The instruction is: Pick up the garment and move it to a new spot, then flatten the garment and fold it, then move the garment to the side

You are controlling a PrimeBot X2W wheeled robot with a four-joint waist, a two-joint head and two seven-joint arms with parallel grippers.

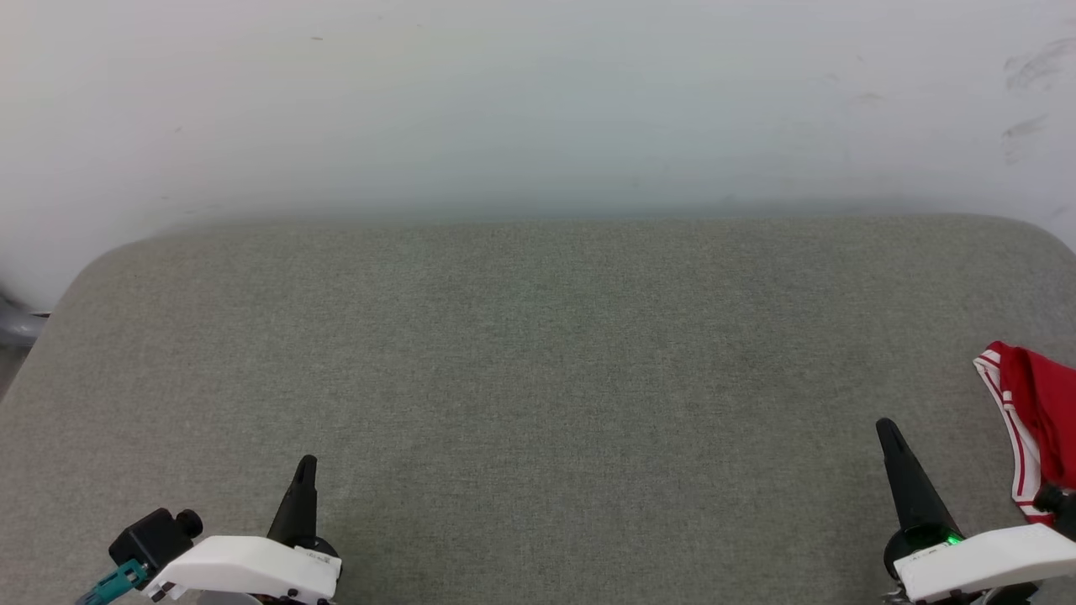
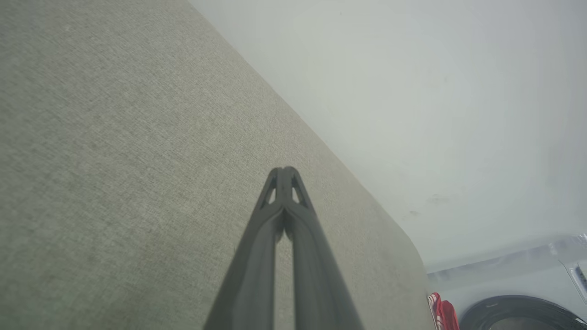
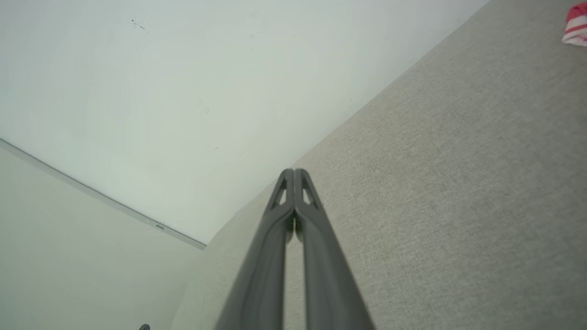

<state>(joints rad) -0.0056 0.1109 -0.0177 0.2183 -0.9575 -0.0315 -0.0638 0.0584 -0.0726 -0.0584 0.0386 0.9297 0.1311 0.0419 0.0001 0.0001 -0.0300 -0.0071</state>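
The red garment [image 1: 1036,427] with white striped trim lies bunched at the far right edge of the grey fabric table [image 1: 538,361], partly cut off by the frame. A scrap of the garment [image 2: 441,311] peeks past the table's far end in the left wrist view, and the garment [image 3: 576,24] sits at the top right corner of the right wrist view. My right gripper [image 1: 888,430] is shut and holds nothing, a short way left of the garment. My left gripper [image 1: 306,467] is shut and empty at the lower left.
A white wall [image 1: 538,101] rises directly behind the table. The table's back corners are rounded. A dark round drum opening of a white machine [image 2: 518,314] shows beyond the table's right end. A grey object [image 1: 15,323] sits off the left edge.
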